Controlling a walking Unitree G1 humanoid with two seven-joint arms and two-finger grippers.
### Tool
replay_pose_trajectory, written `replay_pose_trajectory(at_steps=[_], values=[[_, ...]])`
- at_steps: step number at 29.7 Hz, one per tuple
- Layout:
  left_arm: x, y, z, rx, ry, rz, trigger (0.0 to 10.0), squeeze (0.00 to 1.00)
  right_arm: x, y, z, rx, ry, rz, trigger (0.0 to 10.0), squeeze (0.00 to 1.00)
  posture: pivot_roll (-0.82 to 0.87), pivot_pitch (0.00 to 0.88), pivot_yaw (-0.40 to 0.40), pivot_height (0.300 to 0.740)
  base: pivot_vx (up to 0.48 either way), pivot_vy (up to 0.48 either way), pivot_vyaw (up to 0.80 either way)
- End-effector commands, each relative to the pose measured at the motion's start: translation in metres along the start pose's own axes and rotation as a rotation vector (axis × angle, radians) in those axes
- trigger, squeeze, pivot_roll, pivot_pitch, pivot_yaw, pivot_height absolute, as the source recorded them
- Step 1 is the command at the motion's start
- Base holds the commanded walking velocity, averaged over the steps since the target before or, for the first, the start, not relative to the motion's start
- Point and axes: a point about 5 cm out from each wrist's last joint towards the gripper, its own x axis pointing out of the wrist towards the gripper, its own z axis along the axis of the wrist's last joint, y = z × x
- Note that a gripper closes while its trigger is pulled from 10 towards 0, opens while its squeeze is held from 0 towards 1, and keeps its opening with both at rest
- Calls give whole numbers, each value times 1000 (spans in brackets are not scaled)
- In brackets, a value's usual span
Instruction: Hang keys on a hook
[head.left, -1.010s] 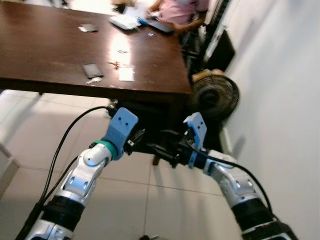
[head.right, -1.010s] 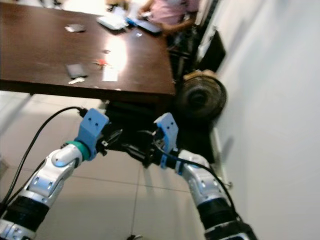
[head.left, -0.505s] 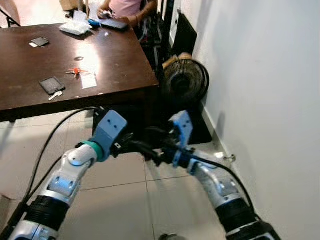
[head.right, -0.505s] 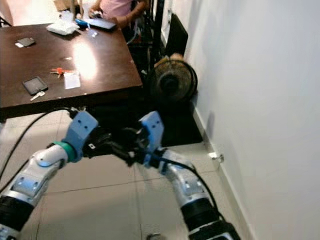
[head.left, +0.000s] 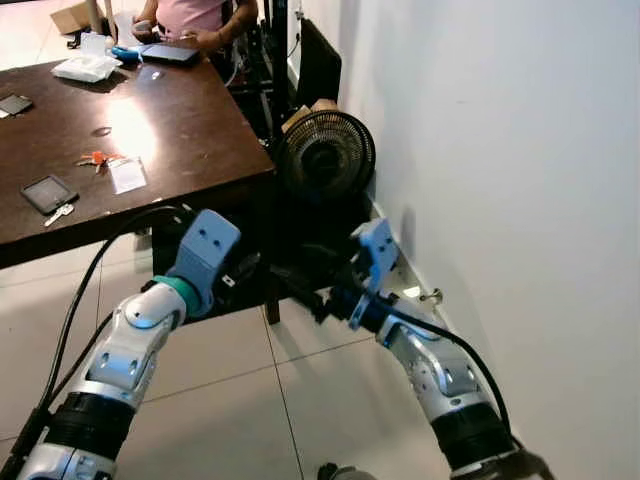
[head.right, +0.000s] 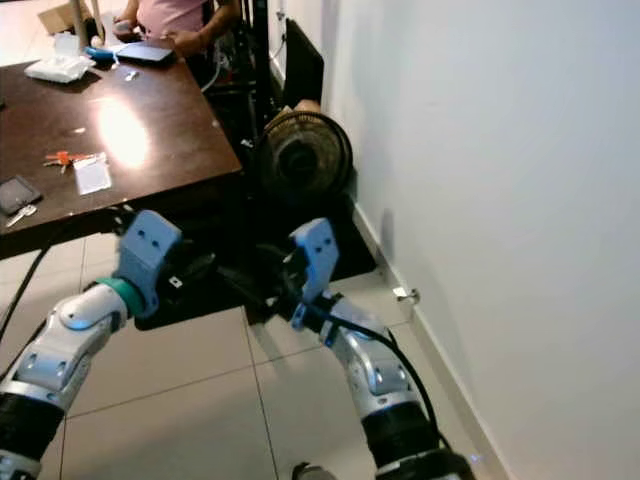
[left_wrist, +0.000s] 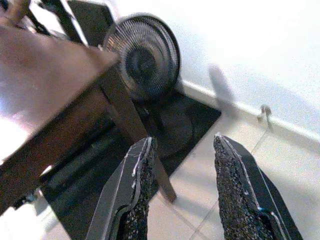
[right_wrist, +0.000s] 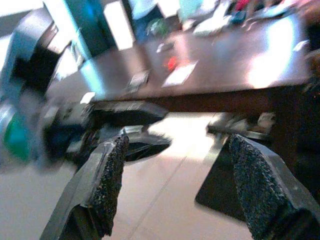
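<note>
Turning has swung more of the white wall into view; both my left hand (left_wrist: 182, 187) and right hand (right_wrist: 172, 187) gape empty, so next I must fetch the keys (head.left: 92, 159) near the bench (head.left: 180, 130) edge.

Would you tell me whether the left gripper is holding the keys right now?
No, the left gripper is open with nothing between its fingers, and the keys lie on the table.

Between our left gripper's (left_wrist: 182, 175) parted fingers (left_wrist: 137, 185) we see tiled floor (left_wrist: 225, 150), a dark mat (left_wrist: 170, 125) and a table (left_wrist: 45, 85) leg. A round fan (left_wrist: 142, 57) stands on the mat by the white wall (left_wrist: 240, 45).
</note>
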Motion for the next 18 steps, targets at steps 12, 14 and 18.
replay_pose_trajectory(at_steps=[12,14,18], values=[[-10,12,47,13,-184,23,10000,0,16,-5,26,-43,-110,-100,10000,0,89,0,50,740,0,0,465],[-10,12,50,28,-193,18,10000,0,16,-3,21,-39,-103,-105,10000,0,86,0,55,740,0,0,781],[-9,11,51,31,-196,13,10000,0,16,-1,20,-36,-103,-102,10000,0,86,0,55,740,0,0,773]])
